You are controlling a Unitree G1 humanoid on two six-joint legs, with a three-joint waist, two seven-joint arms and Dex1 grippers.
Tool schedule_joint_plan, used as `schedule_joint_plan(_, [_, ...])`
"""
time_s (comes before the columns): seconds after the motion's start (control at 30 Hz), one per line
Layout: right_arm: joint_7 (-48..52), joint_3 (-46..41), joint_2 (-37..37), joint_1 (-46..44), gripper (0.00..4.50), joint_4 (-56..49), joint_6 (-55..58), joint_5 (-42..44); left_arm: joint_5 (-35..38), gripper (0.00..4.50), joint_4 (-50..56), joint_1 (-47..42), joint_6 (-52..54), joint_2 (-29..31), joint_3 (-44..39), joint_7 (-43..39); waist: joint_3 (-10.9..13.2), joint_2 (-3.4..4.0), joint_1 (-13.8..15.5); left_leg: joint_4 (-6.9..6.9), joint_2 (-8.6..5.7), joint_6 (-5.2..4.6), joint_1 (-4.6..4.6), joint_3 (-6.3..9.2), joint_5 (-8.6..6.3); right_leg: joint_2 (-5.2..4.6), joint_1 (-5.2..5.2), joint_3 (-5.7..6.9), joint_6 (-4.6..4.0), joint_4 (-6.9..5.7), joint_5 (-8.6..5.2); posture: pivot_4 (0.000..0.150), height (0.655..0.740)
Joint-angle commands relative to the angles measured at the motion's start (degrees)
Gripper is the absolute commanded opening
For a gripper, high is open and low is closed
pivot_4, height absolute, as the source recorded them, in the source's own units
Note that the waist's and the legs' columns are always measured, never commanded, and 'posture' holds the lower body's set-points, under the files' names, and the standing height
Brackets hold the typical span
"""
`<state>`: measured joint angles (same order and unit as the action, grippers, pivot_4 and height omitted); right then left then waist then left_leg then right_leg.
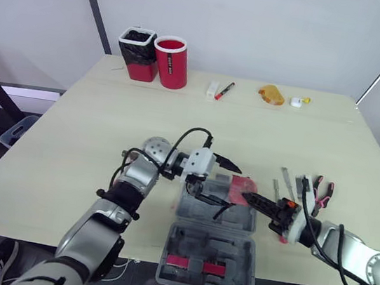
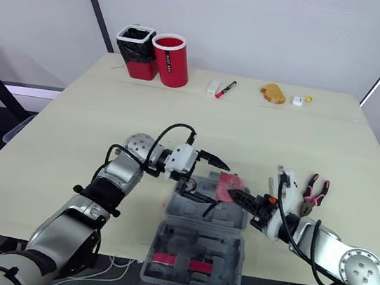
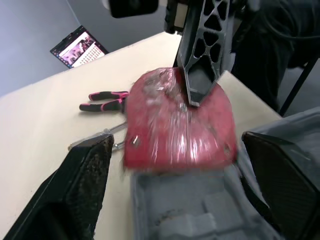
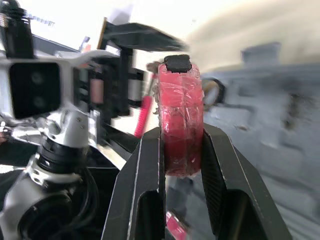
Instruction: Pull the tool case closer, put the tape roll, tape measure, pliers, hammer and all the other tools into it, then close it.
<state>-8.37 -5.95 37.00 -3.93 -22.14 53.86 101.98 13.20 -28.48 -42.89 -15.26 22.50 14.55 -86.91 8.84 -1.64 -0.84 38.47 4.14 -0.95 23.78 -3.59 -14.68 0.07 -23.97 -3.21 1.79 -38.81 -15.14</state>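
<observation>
Tool case (image 1: 236,220) sits open at the near edge of the bench (image 1: 178,127), so the pull-in looks done; step in hand = loading. R gripper (image 4: 182,145) has its jaws clamped on the tape measure (image 1: 240,186), held on edge just over the case's far-right corner. L gripper (image 1: 234,188) hovers over the case right beside the tape measure, jaws wide apart, holding nothing. Next move, imo: lower the tape measure into a free recess, release, back out w/o clipping the L gripper, since clearance looks tight. After that, pliers (image 1: 322,190), lying right of the case. Count: 1 case, 1 tape measure, 1 pliers, 2 thin metal tools (image 1: 288,182) between case & pliers (type unclear). Far edge: 1 black bin (image 1: 137,53), 1 red cup (image 1: 171,62), 1 white piece (image 1: 212,89), 1 marker (image 1: 224,90), 1 orange item (image 1: 271,95), 1 small white/yellow bit (image 1: 297,102); can't tell if any is a tool. Lid not yet shut.
</observation>
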Motion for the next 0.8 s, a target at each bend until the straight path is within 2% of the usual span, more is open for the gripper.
schedule_joint_plan(0.03, [2.88,-3.01,1.97,1.47,0.4,-1.82,0.03,1.97,3.59,4.5,4.42,0.71,3.0,1.4,-1.62,-2.66,0.0,0.0,-0.08,0.0,0.0,0.0,-0.02,0.0,0.0,0.0,0.0,0.0,0.0,-0.01,0.0,0.15,0.74])
schedule_joint_plan(0.2, [9.18,-9.96,8.55,10.45,0.4,2.02,2.63,1.86,11.17,4.5,14.64,5.72,10.54,8.99,-1.87,-5.59,-0.01,0.02,0.01,-0.02,0.02,0.0,0.01,0.05,0.0,-0.01,0.02,0.05,-0.01,0.02,-0.01,0.15,0.74])
schedule_joint_plan(0.43, [20.83,-15.07,13.94,20.04,0.4,8.99,7.65,-5.08,20.19,4.5,29.44,14.14,21.09,20.14,-3.71,-5.59,-0.02,0.04,0.04,-0.01,0.03,0.0,-0.07,0.06,0.0,-0.04,0.08,0.06,-0.01,-0.01,-0.01,0.15,0.74])
schedule_joint_plan(0.8, [29.01,-14.07,12.05,20.98,0.4,14.84,9.8,-16.09,23.84,4.5,41.27,20.86,27.68,26.46,-9.16,-3.41,-0.02,0.06,0.12,0.01,0.0,0.0,-0.08,0.06,0.0,-0.04,0.09,0.07,-0.01,0.01,-0.03,0.15,0.74])
